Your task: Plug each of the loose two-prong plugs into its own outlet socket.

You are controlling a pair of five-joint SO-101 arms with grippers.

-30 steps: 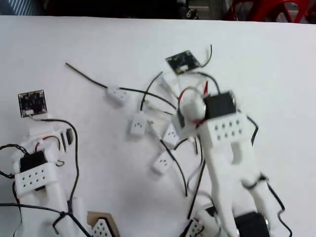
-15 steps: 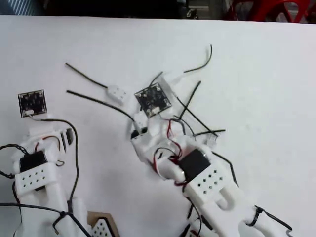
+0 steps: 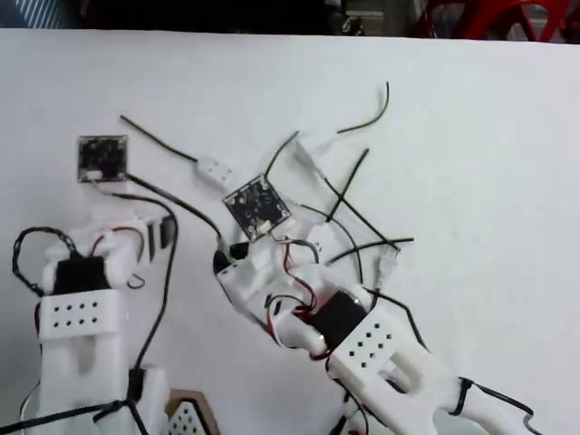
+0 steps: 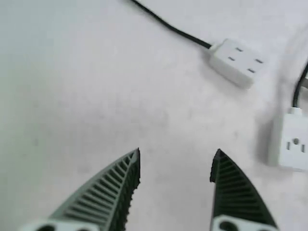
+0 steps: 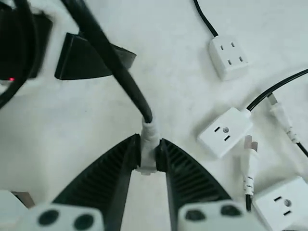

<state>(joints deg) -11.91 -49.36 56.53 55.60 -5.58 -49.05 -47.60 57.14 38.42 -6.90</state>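
Observation:
My right gripper (image 5: 148, 153) is shut on a white two-prong plug (image 5: 148, 144) whose black cord (image 5: 108, 62) runs away across the table. In the high view the right gripper (image 3: 225, 260) sits low at the centre left of the white table (image 3: 489, 136). Close by lie white outlet sockets (image 5: 228, 57) (image 5: 225, 131) (image 5: 281, 202) and loose plugs (image 5: 248, 161) (image 5: 279, 113). My left gripper (image 4: 177, 161) is open over bare table, a short way from one socket (image 4: 238, 62) and beside another (image 4: 288, 144). The left gripper (image 3: 145, 227) is at the left.
Black cords (image 3: 367, 113) lie tangled over the middle of the table, with a socket (image 3: 215, 170) and a small plug (image 3: 390, 263) among them. A cardboard piece (image 3: 186, 412) sits at the near edge. The left arm's dark finger (image 5: 91, 60) is close to my right gripper.
The right arm has swung left and nearer, dragging the plug and its cord with it. The left arm has moved farther out and turned toward the middle.

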